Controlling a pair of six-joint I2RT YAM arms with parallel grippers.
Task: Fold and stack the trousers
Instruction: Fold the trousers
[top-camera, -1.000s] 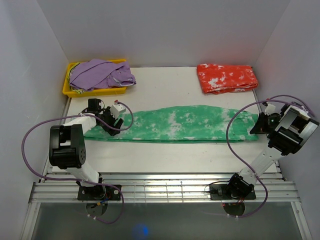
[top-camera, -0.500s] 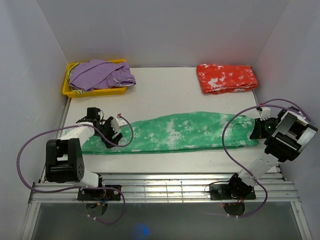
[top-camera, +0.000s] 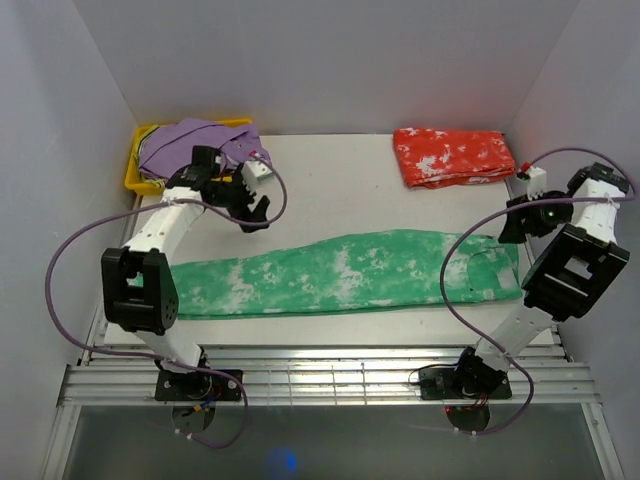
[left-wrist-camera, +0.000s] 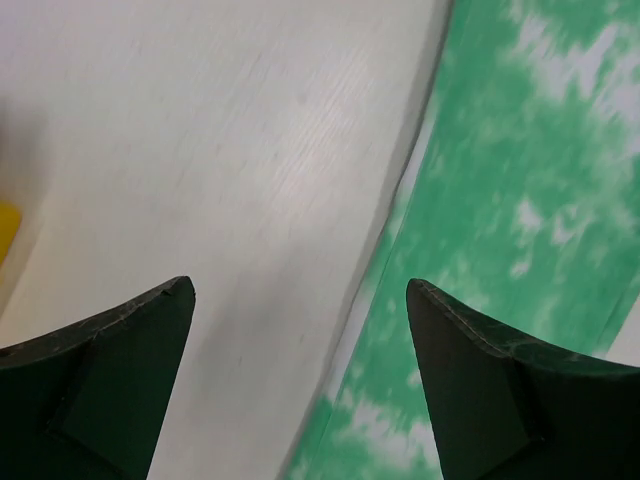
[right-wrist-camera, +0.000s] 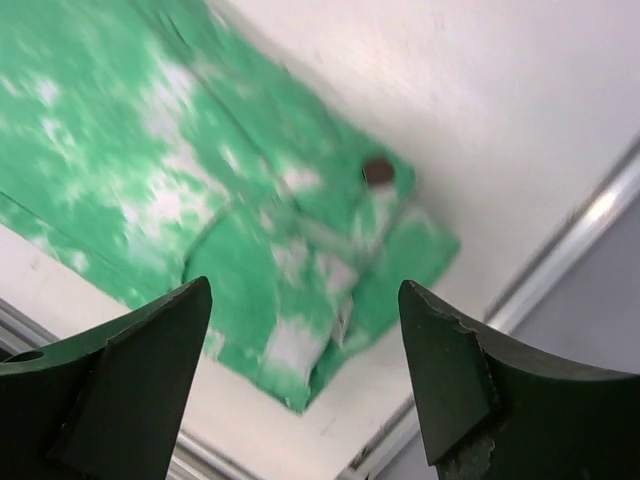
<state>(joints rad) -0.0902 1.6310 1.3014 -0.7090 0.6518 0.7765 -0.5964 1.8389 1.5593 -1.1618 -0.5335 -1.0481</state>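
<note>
The green trousers (top-camera: 340, 270) lie flat in one long strip across the table, waist end to the right. My left gripper (top-camera: 256, 212) hangs open above the table, just behind the strip's left part. In the left wrist view, nothing is between the fingers of that gripper (left-wrist-camera: 298, 290), and the green trousers (left-wrist-camera: 520, 200) lie below on the right. My right gripper (top-camera: 508, 228) is open over the waist end. The right wrist view shows this gripper (right-wrist-camera: 305, 290) empty above the green trousers (right-wrist-camera: 150, 150) and their button (right-wrist-camera: 378, 172). The red-orange trousers (top-camera: 455, 155) sit folded at the back right.
A yellow bin (top-camera: 135, 172) at the back left holds a plain purple garment (top-camera: 200, 145) that spills over its rim. Bare white table (top-camera: 330, 190) lies between bin and red-orange pair. Metal rails (top-camera: 330, 375) run along the near edge; walls close in on both sides.
The right gripper has opened and let go of the green trousers, and both grippers have lifted away toward the back. The green strip was dragged nearer the front edge and now lies flat.
</note>
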